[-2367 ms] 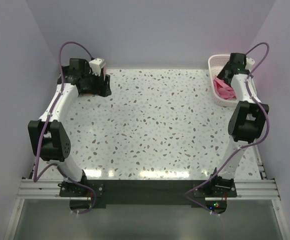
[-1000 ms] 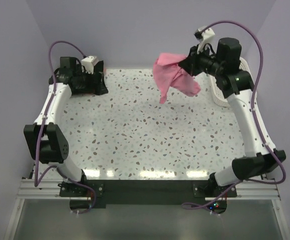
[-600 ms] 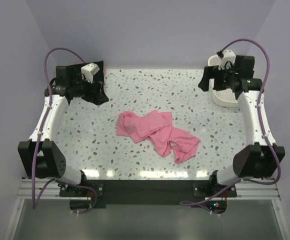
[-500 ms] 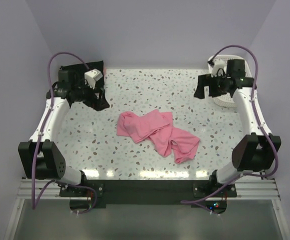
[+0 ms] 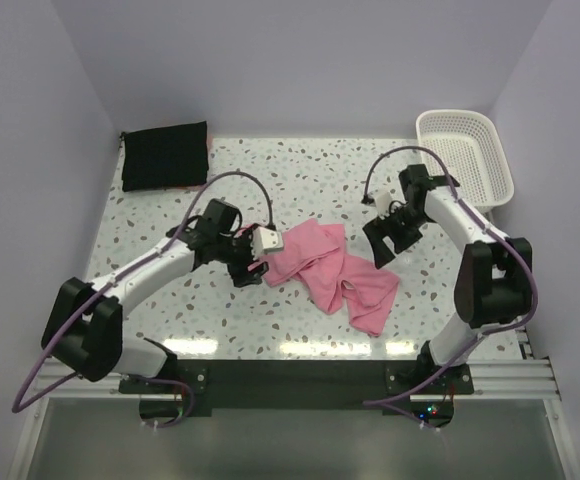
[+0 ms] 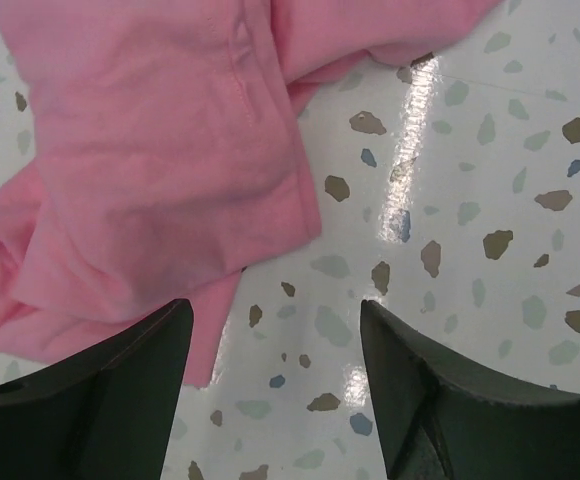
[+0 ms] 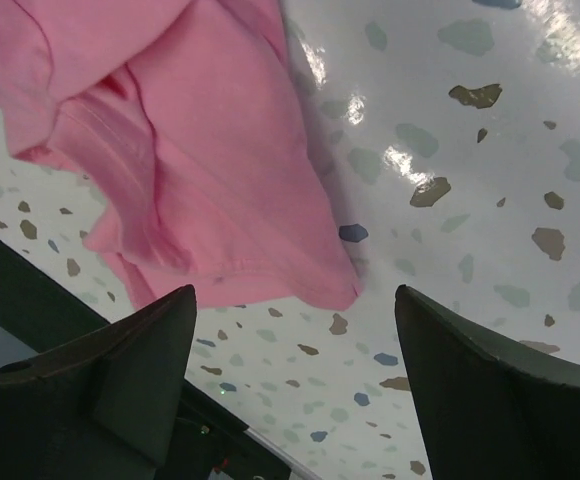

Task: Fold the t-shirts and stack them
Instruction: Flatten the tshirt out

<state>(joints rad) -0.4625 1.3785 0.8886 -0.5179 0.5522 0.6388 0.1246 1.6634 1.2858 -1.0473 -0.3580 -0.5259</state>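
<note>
Crumpled pink soft-fabric t-shirt: centre of speckled desk | folded black fabric rectangle: far-left corner | left gripper: released, at shirt's left edge | right gripper: released, at its right edge

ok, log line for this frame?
pink t-shirt: crumpled, mid-table | black garment: folded, far-left corner | left gripper: open, over shirt edge | right gripper: open, opposite edge

Brightness: bright and even in all three views, lit from above.
Glare: a broken white strip along the near edge of the table in the top view, and glossy streaks on it in both wrist views.
Shadows: soft and thin, under the hem of the pink t-shirt.
Focus: cloth and speckles are sharp; the dark fingers of the left gripper and right gripper are slightly soft.
Dark detail: the black folded t-shirt shows almost no texture.
</note>
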